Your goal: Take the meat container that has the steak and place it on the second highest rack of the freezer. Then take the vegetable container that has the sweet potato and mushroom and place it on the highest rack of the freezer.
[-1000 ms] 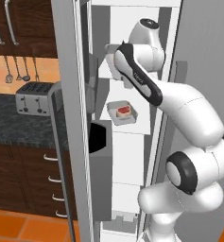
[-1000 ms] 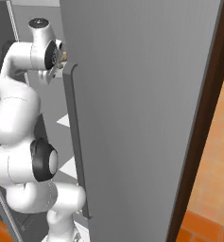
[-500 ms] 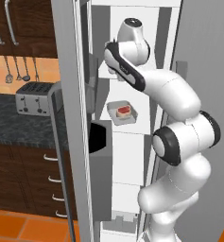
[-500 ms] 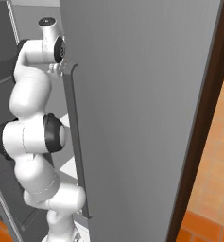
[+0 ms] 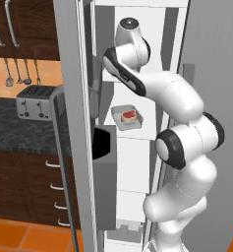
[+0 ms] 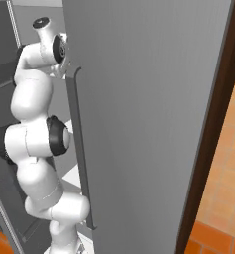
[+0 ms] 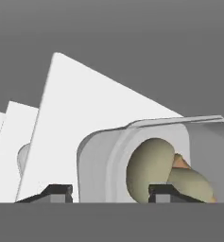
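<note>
Left base view, left to right: a silver toaster point(image 5: 36, 101) sits on the dark speckled worktop point(image 5: 10, 133), with dark wood drawers point(image 5: 29, 194) below. Next comes the open grey door of the freezer point(image 5: 73, 123), seen edge-on, with its long handle.

Inside the white interior, the meat container point(image 5: 127, 117), a shallow pale tray, rests flat on the second highest rack point(image 5: 132, 134). The steak point(image 5: 129, 115), a small red slab, lies in the middle of the tray, much smaller than the tray itself.

Above that level, the white arm point(image 5: 152, 91) bends in toward the highest rack point(image 5: 119, 78), and its forward end disappears behind its own wrist.

Right base view: the arm's upper joints stand left of a broad grey door panel point(image 6: 148, 114).

Hand view: white shelf surfaces slant across the left half. To the right, the vegetable container point(image 7: 104, 156), pale with rounded corners, sits upright and its opening faces the camera. In it, the mushroom point(image 7: 149, 168), a rounded beige-green lump, sits left; the sweet potato point(image 7: 191, 184) lies right, touching the mushroom, with an orange end visible.

The hand point(image 7: 112, 191) has its two dark fingertips standing well apart: the left tip just outside the container's left wall, the right tip in front of its contents. Whether it presses on the container I cannot tell.
</note>
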